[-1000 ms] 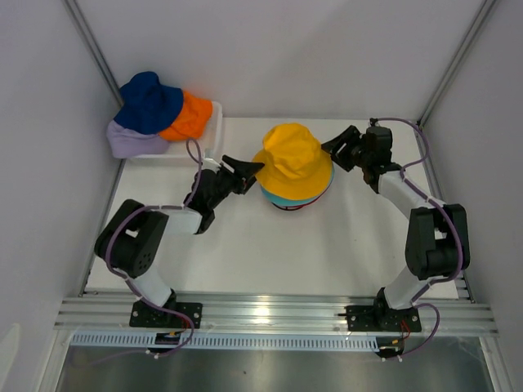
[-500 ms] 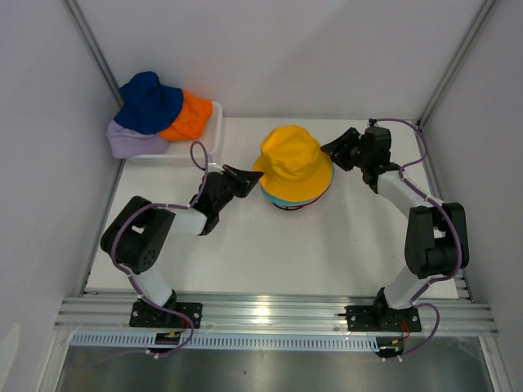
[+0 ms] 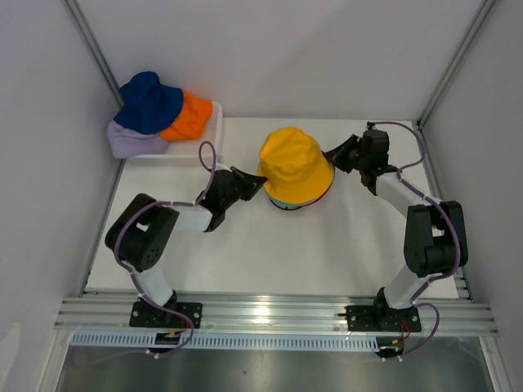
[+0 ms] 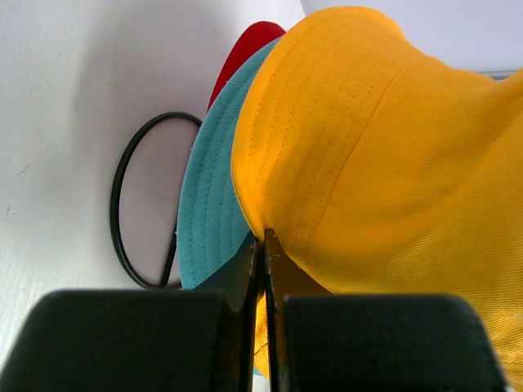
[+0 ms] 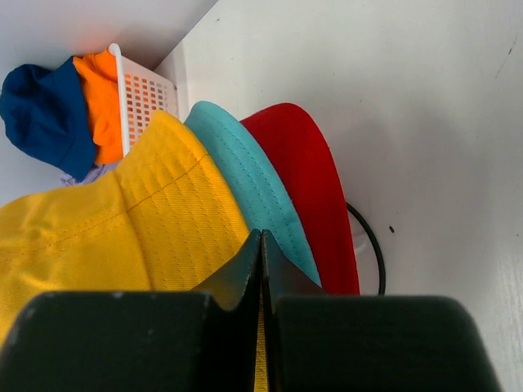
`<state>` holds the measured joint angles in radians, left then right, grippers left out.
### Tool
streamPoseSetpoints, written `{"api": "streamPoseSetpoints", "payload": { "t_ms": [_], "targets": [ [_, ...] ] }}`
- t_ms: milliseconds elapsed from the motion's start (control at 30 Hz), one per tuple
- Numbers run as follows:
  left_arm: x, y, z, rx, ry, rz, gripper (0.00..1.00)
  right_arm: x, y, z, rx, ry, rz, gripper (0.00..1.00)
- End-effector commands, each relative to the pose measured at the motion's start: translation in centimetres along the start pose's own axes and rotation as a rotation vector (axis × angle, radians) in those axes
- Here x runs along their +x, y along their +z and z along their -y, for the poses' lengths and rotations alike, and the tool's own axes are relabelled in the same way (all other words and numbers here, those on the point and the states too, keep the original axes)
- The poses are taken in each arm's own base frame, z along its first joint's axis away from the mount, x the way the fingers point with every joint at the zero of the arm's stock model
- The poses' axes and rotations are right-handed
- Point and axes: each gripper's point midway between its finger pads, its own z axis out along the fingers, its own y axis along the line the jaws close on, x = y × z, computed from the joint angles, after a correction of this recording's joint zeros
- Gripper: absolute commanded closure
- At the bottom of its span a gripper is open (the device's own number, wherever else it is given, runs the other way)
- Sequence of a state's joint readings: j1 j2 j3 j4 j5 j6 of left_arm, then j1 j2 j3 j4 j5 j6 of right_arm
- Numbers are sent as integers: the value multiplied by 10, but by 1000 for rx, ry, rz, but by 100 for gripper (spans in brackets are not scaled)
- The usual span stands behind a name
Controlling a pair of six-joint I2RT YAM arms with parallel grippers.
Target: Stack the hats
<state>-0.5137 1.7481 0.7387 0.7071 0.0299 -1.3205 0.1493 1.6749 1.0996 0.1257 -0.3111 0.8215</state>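
Note:
A yellow hat tops a pile in the middle of the table, over a teal hat and a red hat, all on a black wire frame. My left gripper is shut on the yellow hat's left brim, with yellow fabric pinched between its fingers. At the opposite side my right gripper is shut on the same hat's right brim. A navy hat, an orange hat and a lavender hat lie heaped at the back left.
The white lattice basket under the heaped hats stands against the left wall, at the table's back left corner. Side walls close in on both sides. Both arms reach inward from the near edge toward the pile.
The left gripper has slid right to the yellow hat's brim and closed on it. The right gripper has closed on the other side of the brim. The hat has shifted slightly right.

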Motion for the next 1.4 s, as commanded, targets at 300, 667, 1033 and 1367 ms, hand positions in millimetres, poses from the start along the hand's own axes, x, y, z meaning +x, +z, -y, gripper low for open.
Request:
{"api": "streamPoseSetpoints", "payload": {
  "t_ms": [300,667,1033,1367],
  "targets": [
    [22,1,-60,-174,81,-51,99,13,2,14,26,-13,-14,100],
    [23,-3,-49,-152,204,-81,62,9,-3,7,21,-34,-19,100],
    [-81,-51,11,-129,468,167,28,-54,-30,-27,82,-296,13,55],
    [-182,-66,78,-249,728,363,25,-49,-54,-87,-53,-422,44,39]
  ]
}}
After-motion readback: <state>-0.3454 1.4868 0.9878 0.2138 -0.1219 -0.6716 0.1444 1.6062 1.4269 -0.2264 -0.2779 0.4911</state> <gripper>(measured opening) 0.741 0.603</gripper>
